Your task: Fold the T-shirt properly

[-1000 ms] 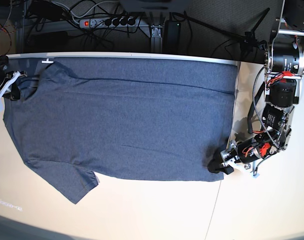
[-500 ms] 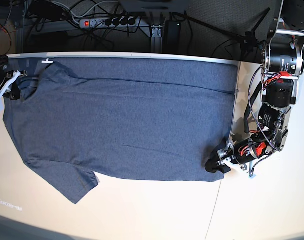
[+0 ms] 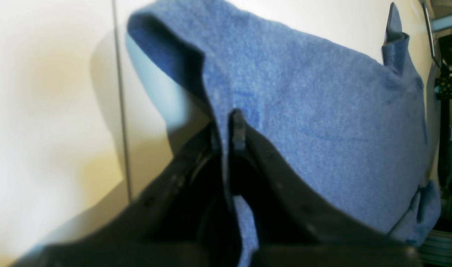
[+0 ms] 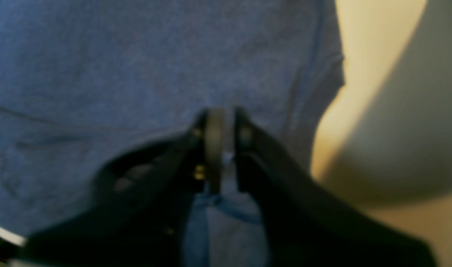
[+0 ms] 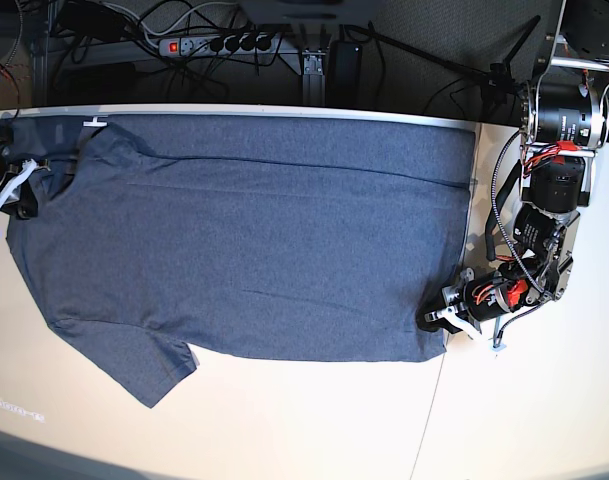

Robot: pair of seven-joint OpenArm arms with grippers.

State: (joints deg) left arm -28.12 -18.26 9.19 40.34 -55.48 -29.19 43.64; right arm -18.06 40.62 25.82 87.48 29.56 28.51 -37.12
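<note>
1. Step in hand: you're at the grab stage, with the far side already folded over. The shirt [image 5: 254, 240] lies flat, plain side up, across the tabletop [image 5: 314, 420], collar end at the base view's left, hem at its right.
2. Left hand [image 3: 228, 128]: pinched tight on a thin lip of shirt at the near hem corner. The left wrist view shows cloth running between the fingers and that corner standing up off the tabletop.
3. Right hand [image 4: 221, 128]: at the collar/shoulder end, fingers close together with a narrow gap. Cloth lies in front of and under them, but the right wrist view is too blurred to tell if it's gripped.
4. My read for the next move: confirm the right hand has cloth before lifting. Then both hands should rise together and carry the near edge over toward the far edge, keeping it taut.
5. Risk: the left pinch looks shallow, only the edge, so it could slip under tension.
6. The near sleeve [image 5: 149, 370] sticks out and will need tucking.
</note>
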